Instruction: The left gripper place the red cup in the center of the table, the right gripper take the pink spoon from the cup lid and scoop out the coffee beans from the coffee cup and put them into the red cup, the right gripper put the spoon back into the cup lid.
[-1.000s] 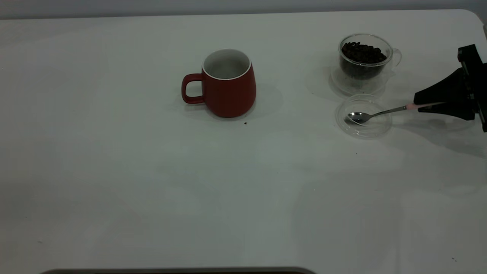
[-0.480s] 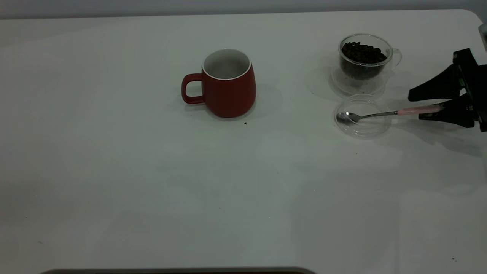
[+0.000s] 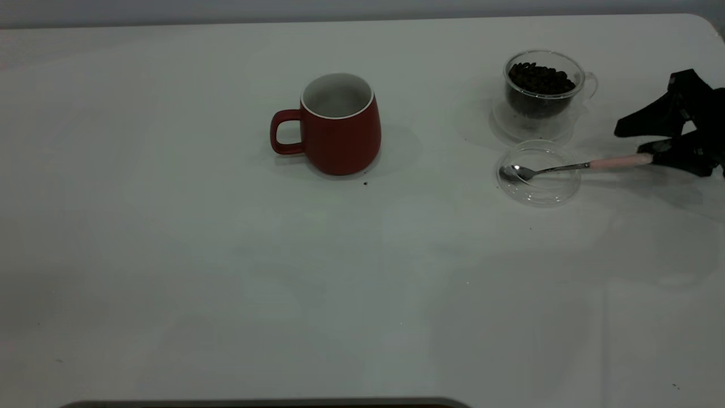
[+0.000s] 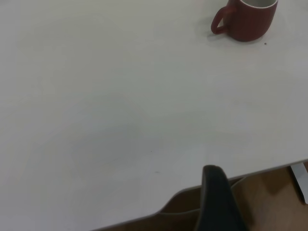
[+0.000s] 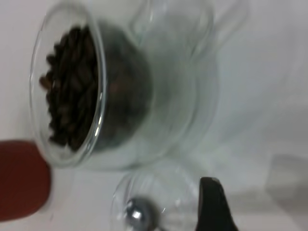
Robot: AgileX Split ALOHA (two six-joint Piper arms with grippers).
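The right end effector (image 3: 645, 148) stood open beside the pink-handled metal spoon (image 3: 572, 166), whose bowl lay in the clear plastic cup lid (image 3: 538, 190); apparently the last step, retreat next.

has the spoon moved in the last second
Yes. The pink spoon has slid left: its bowl now lies at the cup lid's left rim, and the right gripper has opened and let go.

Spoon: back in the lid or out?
In. The spoon has its bowl in the cup lid; right gripper jaws are spread, off the handle.
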